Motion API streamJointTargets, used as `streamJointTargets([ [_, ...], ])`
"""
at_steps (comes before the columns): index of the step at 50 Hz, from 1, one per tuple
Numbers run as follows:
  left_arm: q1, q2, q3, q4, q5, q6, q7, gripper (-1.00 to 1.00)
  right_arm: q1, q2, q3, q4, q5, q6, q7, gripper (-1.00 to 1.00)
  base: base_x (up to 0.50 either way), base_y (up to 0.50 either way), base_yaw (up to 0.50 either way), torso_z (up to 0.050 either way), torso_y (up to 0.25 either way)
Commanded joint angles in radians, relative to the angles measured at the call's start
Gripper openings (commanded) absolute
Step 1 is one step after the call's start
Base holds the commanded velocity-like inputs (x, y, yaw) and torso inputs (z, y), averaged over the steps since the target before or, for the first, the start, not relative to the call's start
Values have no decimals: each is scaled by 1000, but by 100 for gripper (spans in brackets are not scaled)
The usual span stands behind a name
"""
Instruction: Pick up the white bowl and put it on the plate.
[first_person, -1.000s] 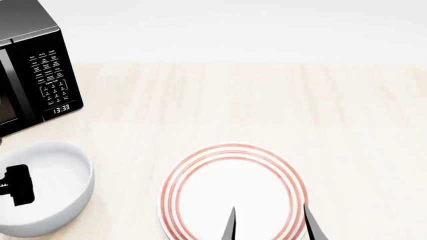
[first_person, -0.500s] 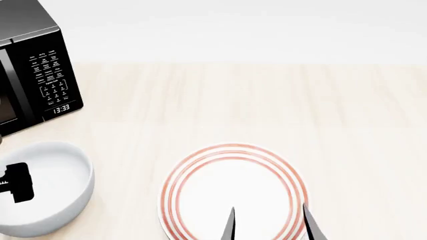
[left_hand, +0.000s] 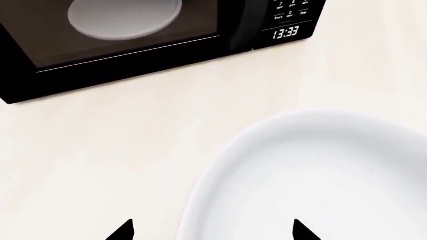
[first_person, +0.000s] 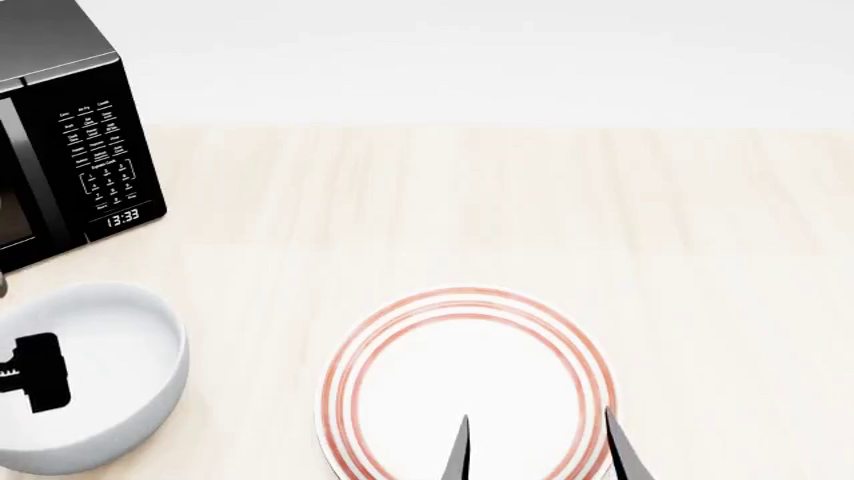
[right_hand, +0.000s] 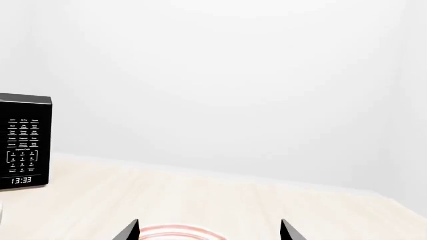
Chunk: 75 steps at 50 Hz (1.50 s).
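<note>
- Left gripper (left_hand: 209, 231): in the left wrist view its two dark fingertips (left_hand: 123, 231) show at the bottom edge, spread wide, one outside the bowl's rim and one over its inside; they grip nothing
- In the head view that gripper (first_person: 35, 372) is a black block at the lower left of the frame, over the bowl's hollow
- Right gripper (first_person: 537, 447): two thin dark fingers (first_person: 458, 450) at the bottom centre of the head view, parted and empty, over the plate's near part
- The white bowl (first_person: 96, 372) sits on the table (first_person: 534, 200) at the lower left of the head view, apart from the plate
- The plate (first_person: 467, 375), red-ringed, lies at the bottom centre, to the right of the bowl
- A black microwave (first_person: 70, 130) stands at the upper left, its clock reading 13:33
</note>
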Motion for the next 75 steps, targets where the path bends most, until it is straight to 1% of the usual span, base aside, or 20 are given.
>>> streamJointTargets([
  [1, 9, 1, -4, 3, -2, 5, -3, 100, 3, 3, -2, 4, 4, -3, 2, 100, 0, 0, 0, 0, 0],
  [2, 10, 1, -3, 3, -2, 6, -4, 100, 3, 3, -2, 5, 4, -2, 3, 100, 0, 0, 0, 0, 0],
  [3, 11, 1, -4, 2, -2, 7, -4, -100, 3, 3, -3, 6, 4, -2, 3, 100, 0, 0, 0, 0, 0],
  [19, 9, 5, -4, -19, 4, 21, 9, -100, 4, 7, -9, 11, 6, -7, 7, 100, 0, 0, 0, 0, 0],
  [23, 31, -6, -16, 21, -11, 13, -15, -100, 2, 8, -12, 7, 6, -5, 9, 100, 0, 0, 0, 0, 0],
  [38, 34, -2, -41, 22, -33, 32, -3, -100, 5, 11, -15, 15, 9, -10, 12, 100, 0, 0, 0, 0, 0],
  [44, 66, -12, -68, 136, -85, 5, -42, -100, 7, 12, -19, 13, 10, -7, 12, 100, 0, 0, 0, 0, 0],
  [47, 90, -20, -89, 215, -122, -13, -83, -100, 7, 14, -17, 10, 13, -6, 13, 100, 0, 0, 0, 0, 0],
  [52, 93, -29, -107, 291, -162, -43, -121, -100, 7, 15, -17, 8, 16, -6, 15, 100, 0, 0, 0, 0, 0],
  [62, 85, -16, -118, 368, -209, -72, -141, -100, 9, 18, -18, 9, 18, -6, 18, 100, 0, 0, 0, 0, 0],
  [68, 96, -8, -128, 444, -247, -92, -179, -100, 9, 20, -18, 14, 20, -10, 19, 100, 0, 0, 0, 0, 0],
  [75, 79, 11, -132, 478, -274, -108, -200, -100, 7, 21, -22, 13, 18, -11, 22, 100, 0, 0, 0, 0, 0],
])
